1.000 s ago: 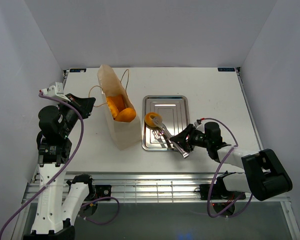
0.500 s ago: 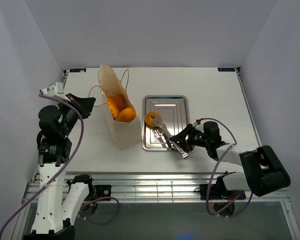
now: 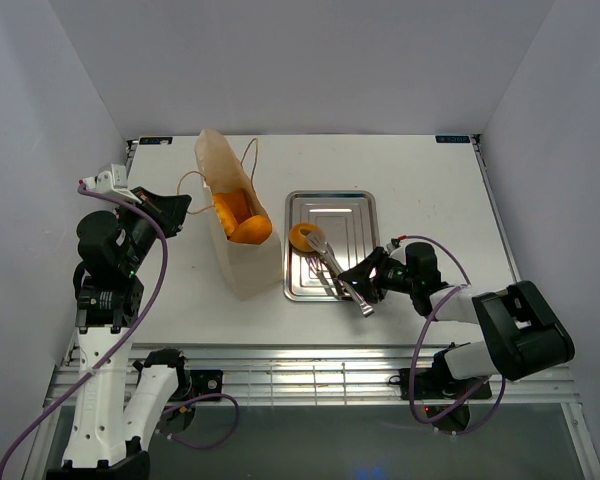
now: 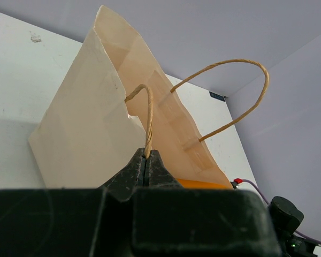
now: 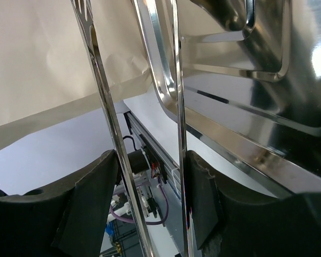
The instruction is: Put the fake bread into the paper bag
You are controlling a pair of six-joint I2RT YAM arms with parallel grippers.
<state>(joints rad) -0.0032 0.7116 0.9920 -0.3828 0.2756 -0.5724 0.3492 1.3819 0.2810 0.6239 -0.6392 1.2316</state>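
Tongs [image 3: 334,271] seemingly across tray [image 3: 348,213] rim

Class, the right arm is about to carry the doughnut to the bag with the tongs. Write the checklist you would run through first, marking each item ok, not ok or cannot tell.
1. Left gripper shut on the paper bag's string handle: ok.
2. Bag mouth open: ok; bread pieces show inside.
3. Right gripper holding the tongs: ok; both tong arms lie between its fingers.
4. Tong tips pinching the doughnut: cannot tell; from above they only overlap it.
5. Doughnut above the bag mouth: not ok; it is over the left side of the tray.
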